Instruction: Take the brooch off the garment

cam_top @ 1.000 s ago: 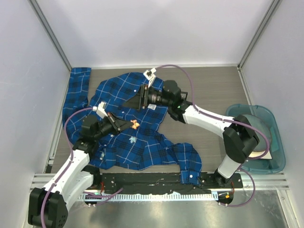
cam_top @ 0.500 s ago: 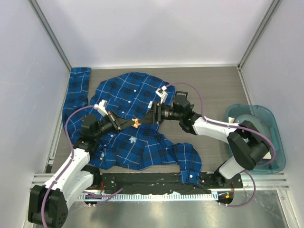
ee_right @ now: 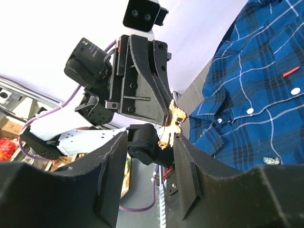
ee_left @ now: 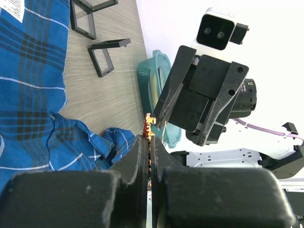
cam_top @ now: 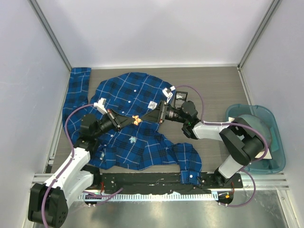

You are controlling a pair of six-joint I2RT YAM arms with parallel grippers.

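Left gripper (cam_top: 132,120) is pinched on the brooch (cam_top: 137,118), well above the plaid shirt (cam_top: 126,92). Right gripper (cam_top: 152,115) sits partly open facing it, probably for a handoff.

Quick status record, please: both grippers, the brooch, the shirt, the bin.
left gripper: shut on the brooch, raised above the shirt
brooch: orange-gold, sticking out past the left fingertips, looks clear of the cloth
right gripper: open, facing the left one, the brooch at the tip of one finger; contact cannot be told
shirt: blue plaid, lying rumpled on the table
bin: teal, at the table's right edge, away from both grippers
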